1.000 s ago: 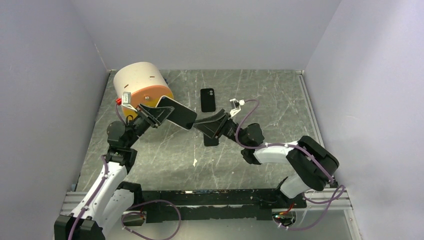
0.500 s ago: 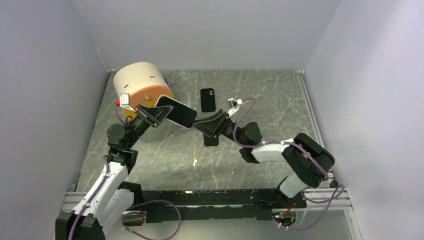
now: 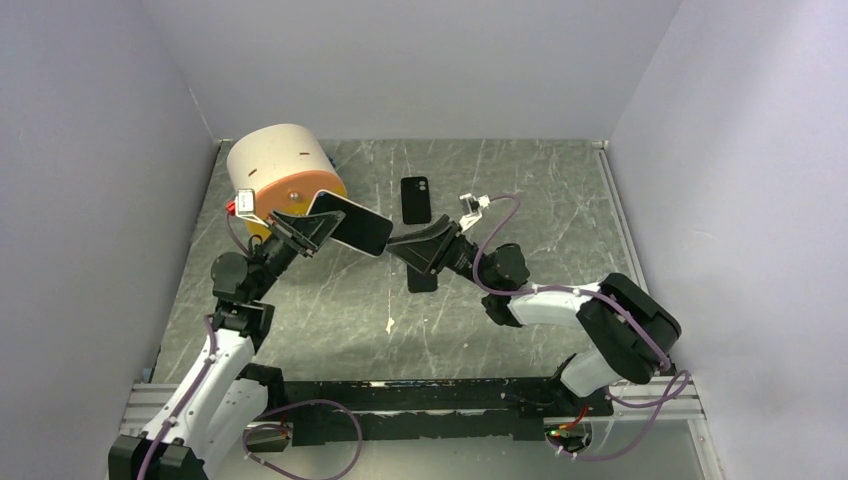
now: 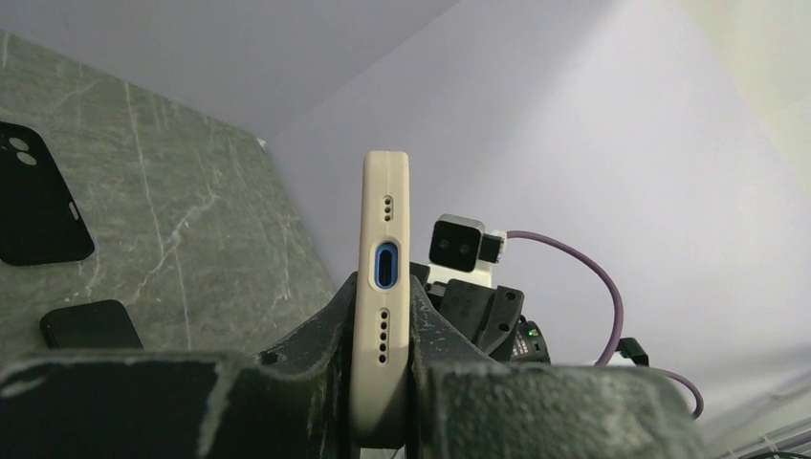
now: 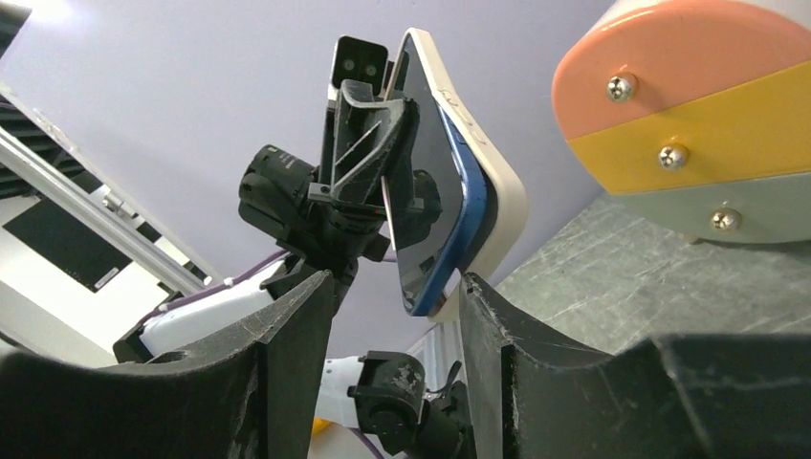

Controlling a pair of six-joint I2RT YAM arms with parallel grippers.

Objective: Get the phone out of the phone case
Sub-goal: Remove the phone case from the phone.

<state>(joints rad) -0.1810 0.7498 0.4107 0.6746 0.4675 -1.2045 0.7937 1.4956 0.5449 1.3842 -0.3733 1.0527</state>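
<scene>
Two grippers: left gripper [image 3: 322, 226] clamps cream phone case [image 4: 381, 316] holding phone [image 3: 357, 224]; right gripper [image 3: 399, 247], at four o'clock, jaws parted around its corner.

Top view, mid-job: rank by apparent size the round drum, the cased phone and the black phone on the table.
1. Round drum
2. Cased phone, perhaps looking bigger because it's held up nearer the camera
3. Black phone

The phone case [image 4: 384, 191] is showing cream, the phone [image 5: 435, 239] inside it a blue rim and black screen. The table [image 3: 520, 190] is showing grey-green marbling with pale veins.
</scene>
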